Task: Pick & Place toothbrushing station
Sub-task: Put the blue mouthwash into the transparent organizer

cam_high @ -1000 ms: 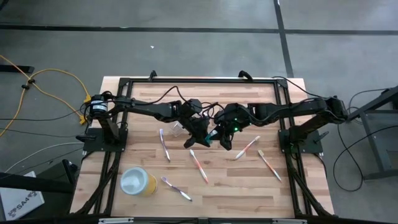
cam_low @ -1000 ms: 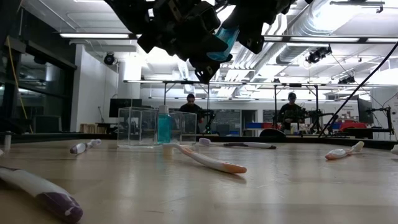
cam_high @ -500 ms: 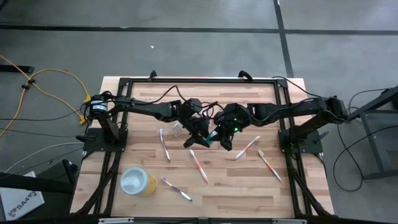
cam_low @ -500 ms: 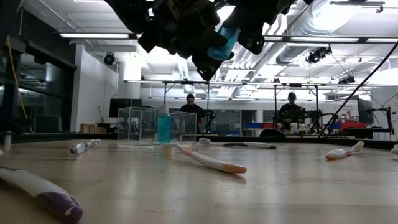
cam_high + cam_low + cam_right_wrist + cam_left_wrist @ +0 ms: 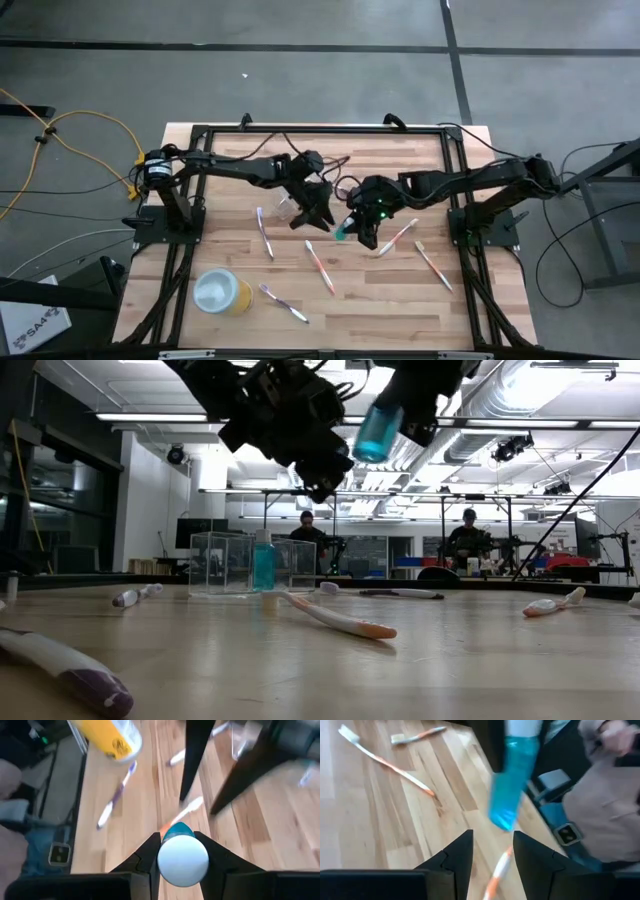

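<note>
Above mid-tabletop (image 5: 400,310), the right gripper (image 5: 345,230) clasps a blue tube (image 5: 378,430); the left gripper (image 5: 312,215) parted beside it, empty.

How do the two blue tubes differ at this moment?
The tube in the right gripper hangs in the air, tilted; the other tube stands upright on the table, ungripped, by the clear cup. The left gripper is open, holding neither. Both are blue with white caps.

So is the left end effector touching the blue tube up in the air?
Apart. In the low view there is a clear gap between the left end effector and the blue tube, which the right end effector holds. The left wrist view shows the tube beyond the open fingers.
</note>
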